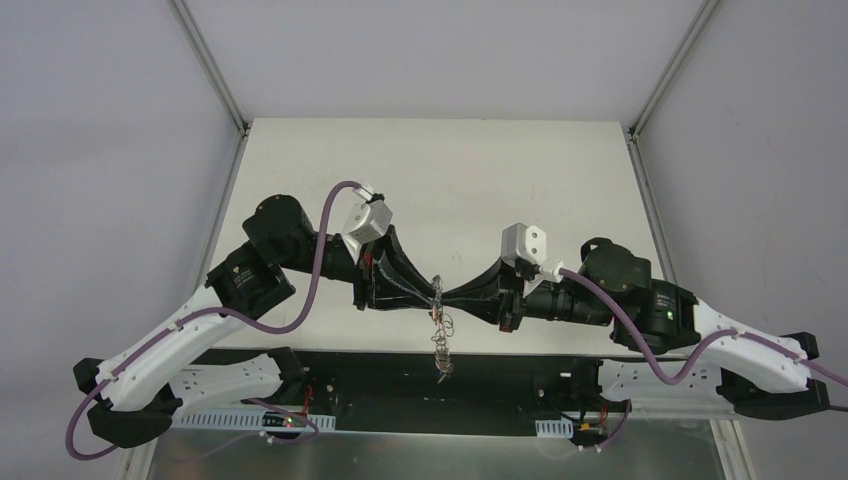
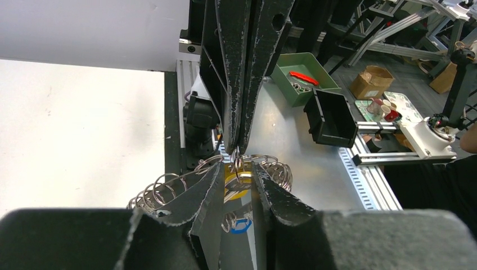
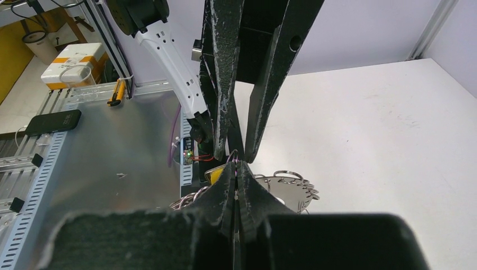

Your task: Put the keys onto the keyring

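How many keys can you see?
2. The yellow key is by the keyring; the blue key is right next to it. More could be hidden.

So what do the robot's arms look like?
The left arm and right arm have white shells and chunky black joints. A purple cable loops along each. The left tool and right tool each have two black pointed fingers, scuffed with pale scratches.

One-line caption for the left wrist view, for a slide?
Left gripper and right gripper meet tip to tip at the keyring, yellow key and blue key visible between the left fingers.
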Controlling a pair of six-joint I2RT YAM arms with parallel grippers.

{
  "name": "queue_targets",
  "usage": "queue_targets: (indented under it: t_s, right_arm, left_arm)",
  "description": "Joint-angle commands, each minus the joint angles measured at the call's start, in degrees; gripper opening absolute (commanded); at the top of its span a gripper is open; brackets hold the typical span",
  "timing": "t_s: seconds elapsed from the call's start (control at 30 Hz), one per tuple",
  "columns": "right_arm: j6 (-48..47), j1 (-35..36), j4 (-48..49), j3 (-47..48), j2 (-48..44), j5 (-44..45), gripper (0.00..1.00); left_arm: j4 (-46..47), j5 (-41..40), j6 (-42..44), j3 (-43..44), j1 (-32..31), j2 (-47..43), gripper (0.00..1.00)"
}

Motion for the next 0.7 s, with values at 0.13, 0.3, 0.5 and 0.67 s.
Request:
queue_targets:
  t_s: [0.13, 0.3, 0.5, 0.67]
  right_arm:
    - [-0.90, 0.43, 6.53, 0.19, -1.64, 1.50, 0.00]
    - [-1.07, 0.62, 8.25, -0.77, -2.64, 2.08, 0.00]
    - [-2.52, 1.02, 13.74, -3.97, -4.44, 2.87, 0.00]
    - [-4.69, 1.40, 22.16, -8.28, -6.54, 2.17, 0.00]
  left_arm:
    - [1.08, 2.18, -0.25, 0.53, -0.59, 0.21, 0.06]
    - [0.62, 2.76, -0.25, 0.52, -0.52, 0.17, 0.00]
    - [0.68, 2.97, -0.16, -0.10, -0.52, -0.68, 0.00]
    - [0.63, 3.14, -0.41, -0.25, -0.53, -0.82, 0.00]
